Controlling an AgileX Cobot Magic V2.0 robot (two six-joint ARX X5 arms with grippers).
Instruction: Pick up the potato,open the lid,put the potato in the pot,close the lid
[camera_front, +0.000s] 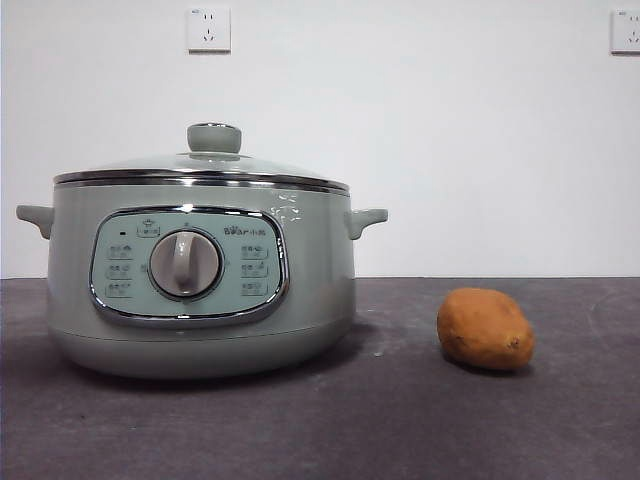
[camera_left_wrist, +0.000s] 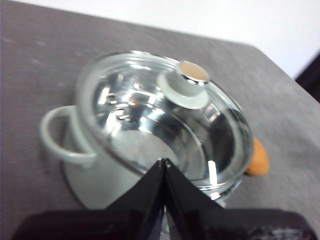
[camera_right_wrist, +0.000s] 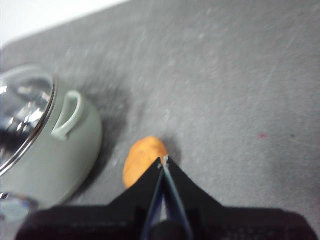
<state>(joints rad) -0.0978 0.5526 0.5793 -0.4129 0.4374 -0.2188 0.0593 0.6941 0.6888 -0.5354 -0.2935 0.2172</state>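
The right claw (camera_right_wrist: 164, 161), tips pressed together, hangs above the orange-brown oval potato (camera_right_wrist: 144, 161) lying beside the lidded sage-green pot (camera_front: 200, 280), nearer than the closed left claw (camera_left_wrist: 164, 162).

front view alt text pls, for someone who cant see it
A sage-green pot with its glass lid on sits at the left of a dark table. An orange-brown potato lies apart to its right, and no arm shows in this view.

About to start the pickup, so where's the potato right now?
In the front view the potato lies on the table, right of the pot, apart from it.
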